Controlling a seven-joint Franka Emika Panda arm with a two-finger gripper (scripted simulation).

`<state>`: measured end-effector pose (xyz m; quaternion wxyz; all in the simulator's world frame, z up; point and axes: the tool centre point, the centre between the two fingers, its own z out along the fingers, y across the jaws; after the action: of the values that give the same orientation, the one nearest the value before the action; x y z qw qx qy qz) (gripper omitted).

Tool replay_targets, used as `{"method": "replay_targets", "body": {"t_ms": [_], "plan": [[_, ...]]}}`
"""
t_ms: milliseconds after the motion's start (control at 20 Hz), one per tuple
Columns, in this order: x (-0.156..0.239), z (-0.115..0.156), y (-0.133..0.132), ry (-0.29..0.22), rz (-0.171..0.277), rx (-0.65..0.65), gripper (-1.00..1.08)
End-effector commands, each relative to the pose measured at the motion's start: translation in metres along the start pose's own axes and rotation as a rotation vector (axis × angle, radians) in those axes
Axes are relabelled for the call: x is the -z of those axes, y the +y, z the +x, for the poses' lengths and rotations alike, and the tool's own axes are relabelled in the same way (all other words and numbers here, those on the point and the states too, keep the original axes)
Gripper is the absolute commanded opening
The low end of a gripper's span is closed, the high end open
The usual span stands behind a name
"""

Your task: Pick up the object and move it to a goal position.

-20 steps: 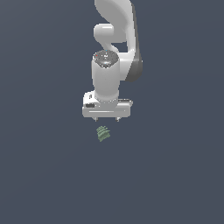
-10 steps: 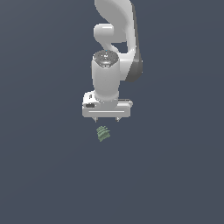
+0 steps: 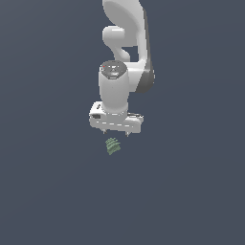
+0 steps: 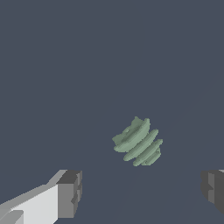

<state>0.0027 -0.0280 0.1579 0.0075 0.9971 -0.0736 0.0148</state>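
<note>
Object [image 3: 113,146] unobscured beneath gripper [image 3: 116,133], fingertips cropped.

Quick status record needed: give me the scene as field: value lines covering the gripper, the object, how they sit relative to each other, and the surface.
gripper: white, pointing down, jaws spread wide, nothing between them
fingertips: dark grey pads, one at each side of the wrist view
object: small muted-green ridged lump, lying on the surface
contact: none; the object sits apart from both fingers
relation: in the exterior view the object shows just below the gripper
surface: plain dark blue-grey
task state: object not yet grasped
</note>
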Motion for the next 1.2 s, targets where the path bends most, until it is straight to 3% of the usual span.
{"method": "replay_targets", "body": {"t_ms": [0,1150], "plan": [[-0.005,0.000,0.002,-0.003,0.002,-0.064,1.00],[-0.056,-0.004,0.022,-0.032,0.003,-0.727,1.00]]}}
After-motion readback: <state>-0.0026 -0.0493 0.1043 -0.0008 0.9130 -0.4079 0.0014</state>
